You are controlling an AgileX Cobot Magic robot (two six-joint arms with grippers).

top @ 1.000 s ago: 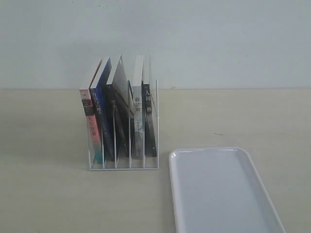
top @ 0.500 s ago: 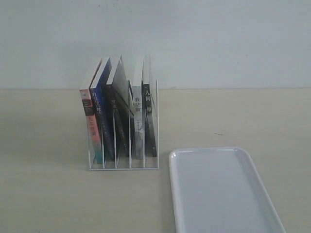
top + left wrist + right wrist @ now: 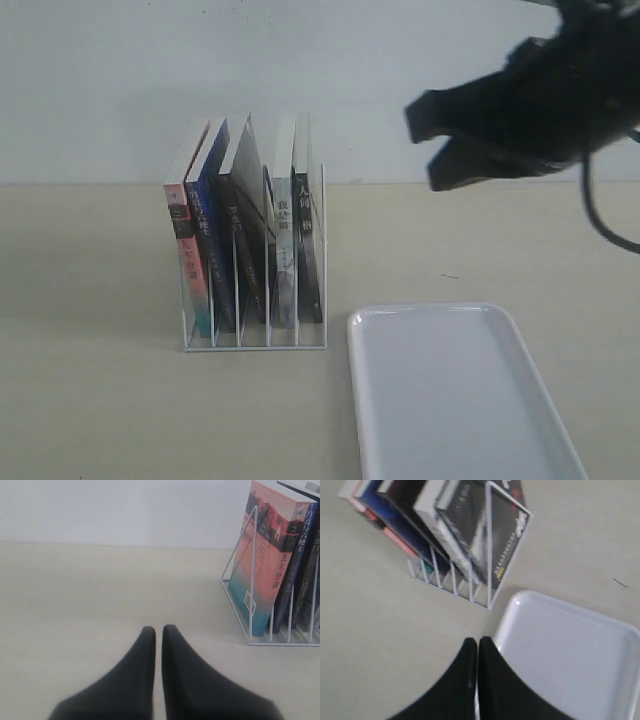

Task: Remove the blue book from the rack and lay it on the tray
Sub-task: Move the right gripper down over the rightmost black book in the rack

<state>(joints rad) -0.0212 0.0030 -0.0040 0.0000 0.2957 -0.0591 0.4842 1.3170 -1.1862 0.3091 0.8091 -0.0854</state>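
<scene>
On the left, the left gripper [image 3: 157, 630] hangs low over the table [image 3: 90, 400]. Its two black fingers are almost pressed together and hold nothing. The rack [image 3: 255, 347] is off to its side, not touching it. In the rack the pink-and-teal book [image 3: 185, 265] stands in the leftmost place, and the blue book [image 3: 207, 260] is just beside it, second from the left. The blue book stands on its short edge with its long axis nearly vertical. The dark spine faces the exterior camera and the top leans a little to the left. To the right of the rack and well apart from the blue book, the right gripper [image 3: 477, 642] is up in the air with its fingers closed and empty. Its tips point toward the rack. Below it lies the tray [image 3: 420, 309], near the rack's right corner, with its long side running away from the rack's front.
</scene>
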